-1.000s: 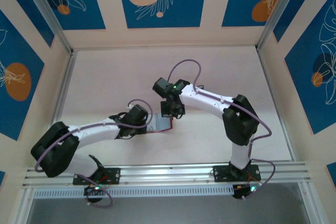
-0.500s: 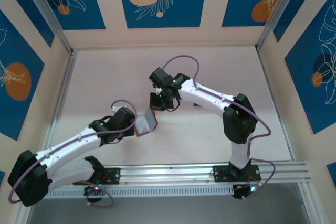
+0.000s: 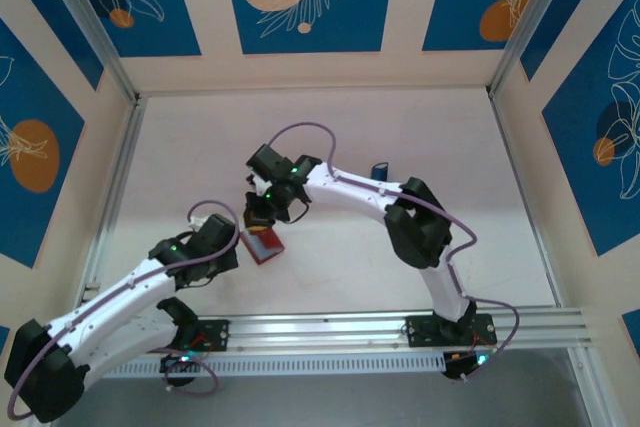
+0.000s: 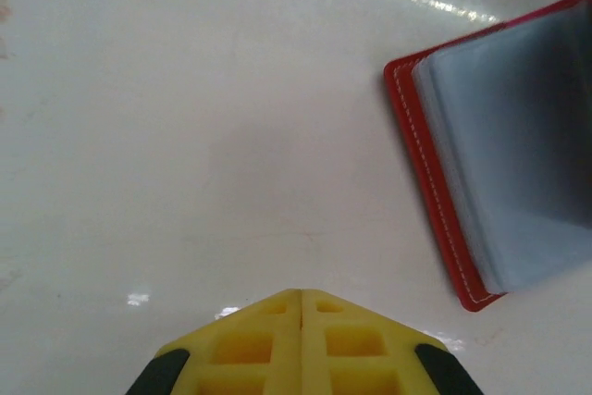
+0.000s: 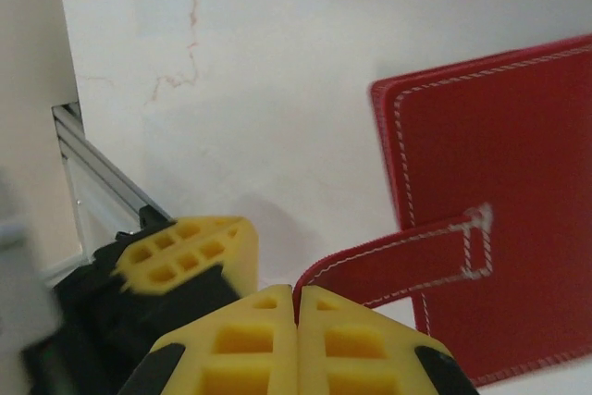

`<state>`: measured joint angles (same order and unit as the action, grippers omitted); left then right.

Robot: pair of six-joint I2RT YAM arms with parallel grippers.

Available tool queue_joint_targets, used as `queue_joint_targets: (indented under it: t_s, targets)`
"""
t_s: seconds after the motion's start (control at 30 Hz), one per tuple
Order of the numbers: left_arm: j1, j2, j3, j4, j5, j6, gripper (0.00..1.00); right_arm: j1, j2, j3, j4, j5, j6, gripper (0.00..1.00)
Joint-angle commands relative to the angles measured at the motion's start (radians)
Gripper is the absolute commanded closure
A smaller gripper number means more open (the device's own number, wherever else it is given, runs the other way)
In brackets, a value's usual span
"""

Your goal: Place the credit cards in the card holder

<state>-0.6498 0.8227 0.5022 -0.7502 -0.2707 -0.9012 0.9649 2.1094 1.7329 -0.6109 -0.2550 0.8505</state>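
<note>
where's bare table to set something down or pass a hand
Free: far table between back wall and arms, and the right side past the blue item. Crowded: left of centre, where left gripper and right gripper crowd the red card holder.

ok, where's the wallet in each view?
Top external: wallet centre-left, between the two grippers.
Left wrist: right edge, open, clear sleeves showing.
Right wrist: right side, red cover and strap, with the strap end in the shut right gripper.
Landmark: left gripper, shut, just left of the wallet.
</note>
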Motion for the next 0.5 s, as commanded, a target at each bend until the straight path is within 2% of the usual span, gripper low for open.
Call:
queue_joint_targets:
  t_s: [0.0, 0.17, 0.33, 0.47]
  targets:
    - [0.012, -0.050, 0.029, -0.078, -0.065, -0.018, 0.99, 0.023, 0.084, 0.032, 0.069, -0.107, 0.021, 0.90]
    - [0.015, -0.023, 0.038, -0.071, -0.064, -0.018, 0.99, -0.009, 0.023, -0.011, 0.098, -0.143, -0.039, 0.69]
    - [0.014, 0.012, 0.054, -0.007, -0.046, 0.015, 0.98, -0.093, -0.143, -0.149, 0.094, -0.154, -0.081, 0.60]
    - [0.014, 0.057, 0.097, 0.018, -0.044, 0.039, 0.97, -0.165, -0.245, -0.251, 0.074, -0.154, -0.118, 0.58]
